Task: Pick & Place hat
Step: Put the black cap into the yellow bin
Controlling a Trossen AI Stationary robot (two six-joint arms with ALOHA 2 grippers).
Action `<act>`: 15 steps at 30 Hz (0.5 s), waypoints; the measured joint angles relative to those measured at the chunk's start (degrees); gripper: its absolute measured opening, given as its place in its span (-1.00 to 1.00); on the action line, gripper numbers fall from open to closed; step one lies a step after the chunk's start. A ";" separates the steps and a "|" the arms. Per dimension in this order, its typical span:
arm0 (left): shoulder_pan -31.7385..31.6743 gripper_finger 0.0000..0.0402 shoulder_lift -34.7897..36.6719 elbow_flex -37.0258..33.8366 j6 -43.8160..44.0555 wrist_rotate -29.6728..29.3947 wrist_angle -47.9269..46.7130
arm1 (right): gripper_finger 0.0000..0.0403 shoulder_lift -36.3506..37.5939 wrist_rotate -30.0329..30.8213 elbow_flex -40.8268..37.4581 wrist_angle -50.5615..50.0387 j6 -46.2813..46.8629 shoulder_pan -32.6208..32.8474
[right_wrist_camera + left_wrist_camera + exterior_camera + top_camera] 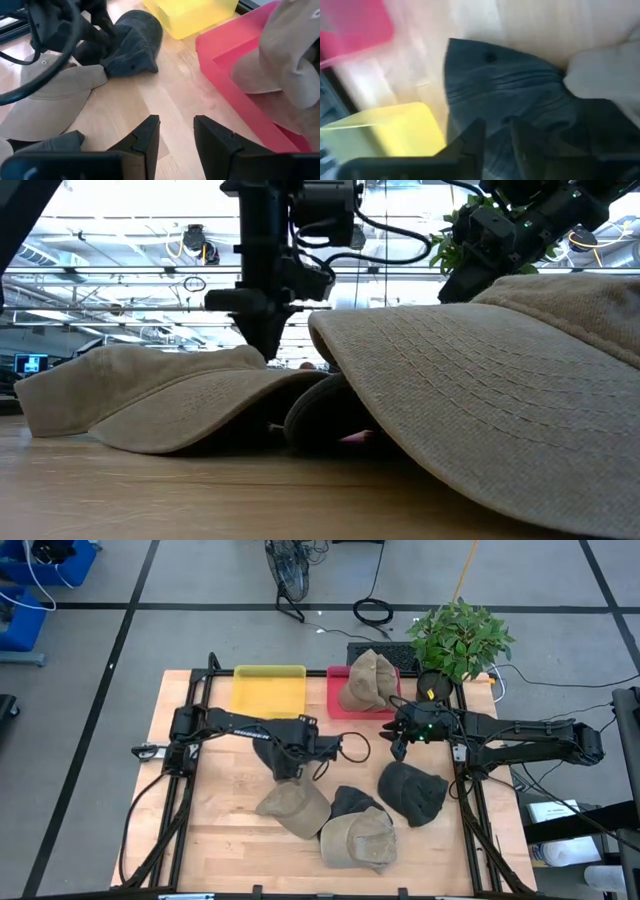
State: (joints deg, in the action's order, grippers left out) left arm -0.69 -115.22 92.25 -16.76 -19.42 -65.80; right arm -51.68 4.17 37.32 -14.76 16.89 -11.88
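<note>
Across the wooden table (225, 830) most of the open room sits at the lower left of the high view, bare boards out to the edge; the lower middle is crowded with caps. Left gripper (287, 768) is at the centre, over a dark grey cap (131, 46) that it does not hold yet; in its wrist view the two fingers (475, 142) stand part open with the cap below them. Just below it lies a tan cap (293, 808), and next to that another tan cap (360, 839) overlapping a dark cap (352, 802). One more dark cap (412, 791) lies right of centre.

Right gripper (398, 746) hangs above bare wood beside the pink tray (340, 705), fingers (146, 134) apart with nothing between them. A tan hat (366, 680) lies in that tray. The yellow tray (268, 690) sits beside it at upper centre, and a potted plant (458, 638) stands at the upper right corner.
</note>
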 joint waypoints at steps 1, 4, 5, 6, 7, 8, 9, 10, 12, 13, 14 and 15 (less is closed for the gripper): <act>-0.77 -0.37 0.00 0.00 -0.08 0.56 0.23 | -0.48 0.00 0.00 0.00 -0.02 0.25 0.00; -3.46 -0.11 0.00 0.00 -0.14 1.98 3.16 | -0.50 0.00 0.01 0.00 -0.02 1.41 0.00; -4.31 -0.03 0.00 0.00 -0.60 2.86 4.06 | -0.50 0.00 0.05 0.00 -0.02 1.77 0.00; -5.12 0.06 0.00 0.00 -1.33 4.14 4.81 | -0.51 -0.02 0.09 0.00 -0.02 1.82 0.00; -5.84 0.14 0.00 0.00 -2.12 5.72 5.16 | -0.51 0.00 0.10 0.00 -0.01 1.86 0.00; -6.56 0.22 -0.19 0.00 -2.98 7.26 5.45 | -0.52 0.00 0.12 0.00 0.08 1.91 0.00; -7.19 0.29 -0.68 0.02 -4.03 8.71 5.63 | -0.52 -0.01 0.17 0.00 0.29 1.92 0.00; -7.72 0.35 -1.07 0.00 -5.16 9.47 5.42 | -0.53 0.00 0.32 0.02 0.46 1.94 0.00; -8.55 0.43 -2.45 -0.02 -7.72 10.61 5.45 | -0.54 0.00 0.98 0.02 0.53 2.30 0.00; -8.85 0.46 -2.93 -0.02 -9.19 10.87 5.49 | -0.54 -0.02 1.99 0.02 0.86 2.82 0.00; -9.06 0.47 -3.41 -0.02 -10.80 10.92 5.51 | -0.54 -0.04 2.88 0.02 1.08 3.37 0.00; -9.23 0.48 -3.98 -0.02 -12.42 10.87 5.64 | -0.54 -0.04 3.54 0.02 1.28 3.77 0.00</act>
State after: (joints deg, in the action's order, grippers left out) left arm -9.92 -119.20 92.23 -29.18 -8.56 -60.16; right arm -51.72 7.72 37.34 -13.48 20.66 -11.88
